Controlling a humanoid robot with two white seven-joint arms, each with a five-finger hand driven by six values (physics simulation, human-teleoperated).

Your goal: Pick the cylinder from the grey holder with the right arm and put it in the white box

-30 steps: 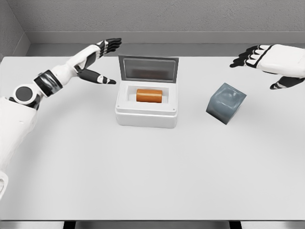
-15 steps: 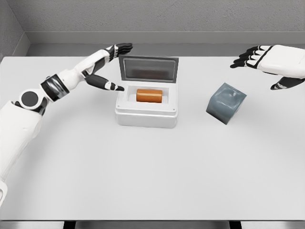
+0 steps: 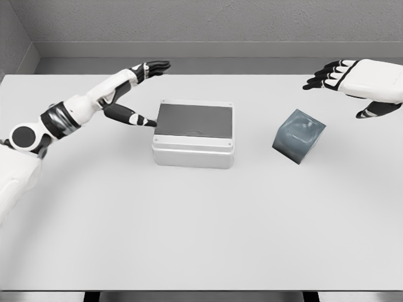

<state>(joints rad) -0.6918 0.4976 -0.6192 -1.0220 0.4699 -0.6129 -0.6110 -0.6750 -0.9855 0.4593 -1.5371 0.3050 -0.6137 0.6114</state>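
Right robot hand [image 3: 352, 80] hovers released, fingers spread, above the tilted grey holder [image 3: 298, 136], while leftward the white box [image 3: 192, 134] sits lidded, the cylinder presumably hidden inside.

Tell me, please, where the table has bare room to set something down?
The table is bare across the whole front, before the white box and grey holder. A narrower gap lies between those two. It is crowded left of the box, where the left hand reaches; the right hand hovers behind the holder.
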